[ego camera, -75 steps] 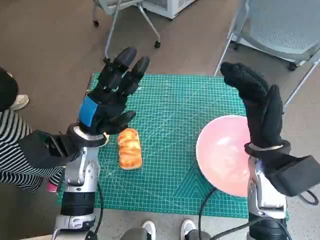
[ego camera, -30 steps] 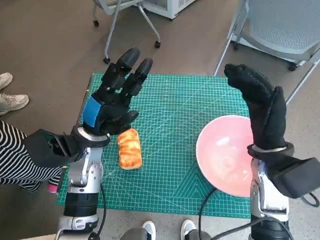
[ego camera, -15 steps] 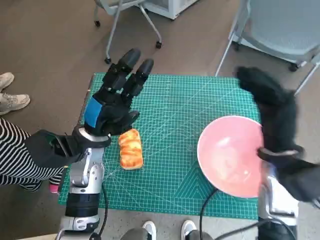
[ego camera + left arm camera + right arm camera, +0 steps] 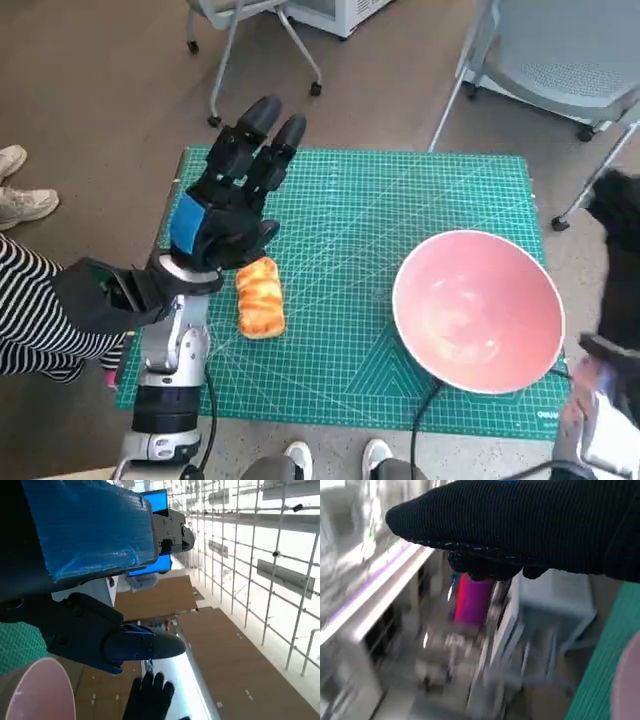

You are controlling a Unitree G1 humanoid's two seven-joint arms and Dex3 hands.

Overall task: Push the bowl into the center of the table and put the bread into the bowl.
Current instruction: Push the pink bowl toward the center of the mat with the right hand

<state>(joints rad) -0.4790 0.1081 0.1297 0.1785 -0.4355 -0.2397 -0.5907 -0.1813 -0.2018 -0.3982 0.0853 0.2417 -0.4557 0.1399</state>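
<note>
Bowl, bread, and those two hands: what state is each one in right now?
Bowl: upright, empty, on the mat's right side.
Bread: lying on the mat, outside the bowl, untouched.
Left hand: raised above the mat, fingers spread, holding nothing.
Right hand: at the picture's edge, blurred; moving, holding nothing; can't tell whether it's raised.

Table covered by green cutting mat (image 4: 350, 250). Pink bowl (image 4: 478, 310) rests on mat; bread (image 4: 259, 297) lies well left of bowl.
</note>
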